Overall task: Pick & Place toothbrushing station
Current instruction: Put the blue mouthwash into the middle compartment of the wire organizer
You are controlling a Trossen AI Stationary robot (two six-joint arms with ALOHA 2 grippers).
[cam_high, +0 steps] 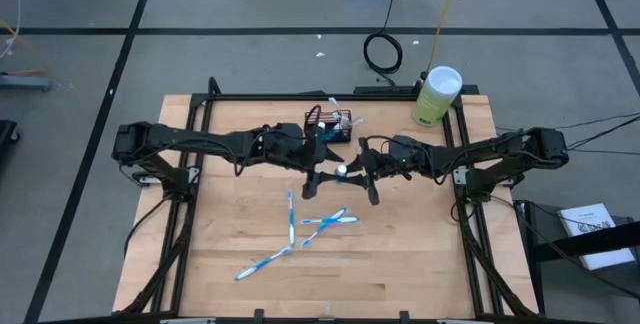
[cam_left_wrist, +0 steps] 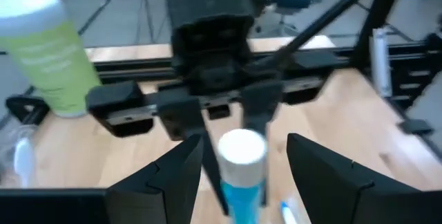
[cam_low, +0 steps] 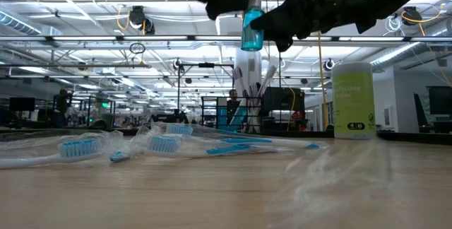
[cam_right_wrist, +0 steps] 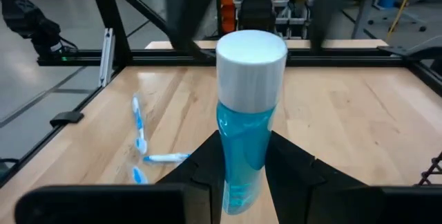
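Note:
A clear blue bottle with a white cap [cam_right_wrist: 250,99] hangs upright above the middle of the table, and my right gripper [cam_right_wrist: 243,175] is shut on it. My left gripper [cam_left_wrist: 243,175] comes from the table's left and is open. One of its fingers stands on either side of the bottle [cam_left_wrist: 242,165], and neither touches it. The toothbrushing station, a black wire basket [cam_high: 335,122], stands on the table's far middle, just beyond both grippers. In the low view the bottle [cam_low: 252,25] shows high above the tabletop. My right gripper pinches the bottle's blue body [cam_right_wrist: 242,156], below the white cap, between its two fingers [cam_right_wrist: 291,167]. The fingers come about level from the table's right. The bottle stands upright in the hold, cap up, lifted clear of the table.
Four blue-and-white toothbrushes lie on the near half of the table [cam_high: 291,219] [cam_high: 330,222] [cam_high: 262,261]. A tall pale-green cylinder with a white lid [cam_high: 436,96] stands at the far right corner. Black frame rails [cam_high: 470,234] run along the table's sides.

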